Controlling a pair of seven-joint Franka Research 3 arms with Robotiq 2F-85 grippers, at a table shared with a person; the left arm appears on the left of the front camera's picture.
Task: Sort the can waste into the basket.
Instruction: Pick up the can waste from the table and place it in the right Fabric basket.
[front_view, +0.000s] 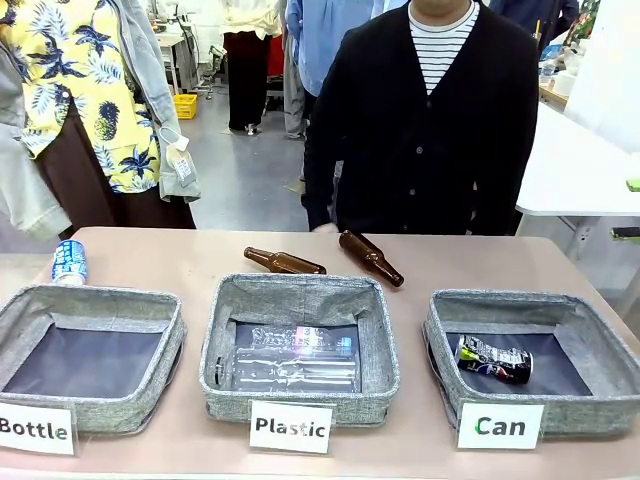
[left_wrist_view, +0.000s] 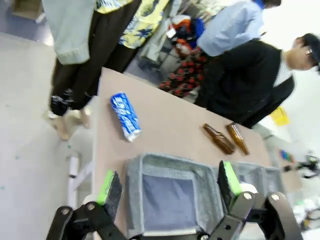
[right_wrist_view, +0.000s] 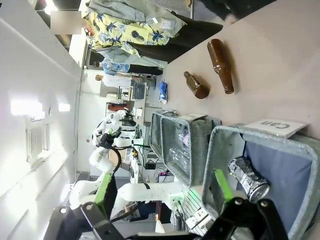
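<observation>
My left gripper (left_wrist_view: 169, 180) hangs wide open and holds nothing, its fingers framing the Bottle basket (left_wrist_view: 165, 162). My right gripper (right_wrist_view: 162, 186) is just as wide and empty, near the Can basket (front_view: 585, 412). The black can (front_view: 494, 360) lies on its side inside that basket, at four o'clock in the front view. The blue can (front_view: 69, 262) rests on the table (front_view: 180, 245) at nine o'clock, just behind the Bottle basket's far-left corner.

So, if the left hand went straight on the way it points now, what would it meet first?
Probably the grey woven-fabric basket labelled "Bottle", which sits framed by the open left hand; how far off it is stays unclear. The blue metal can lies beyond it, off that line.
</observation>
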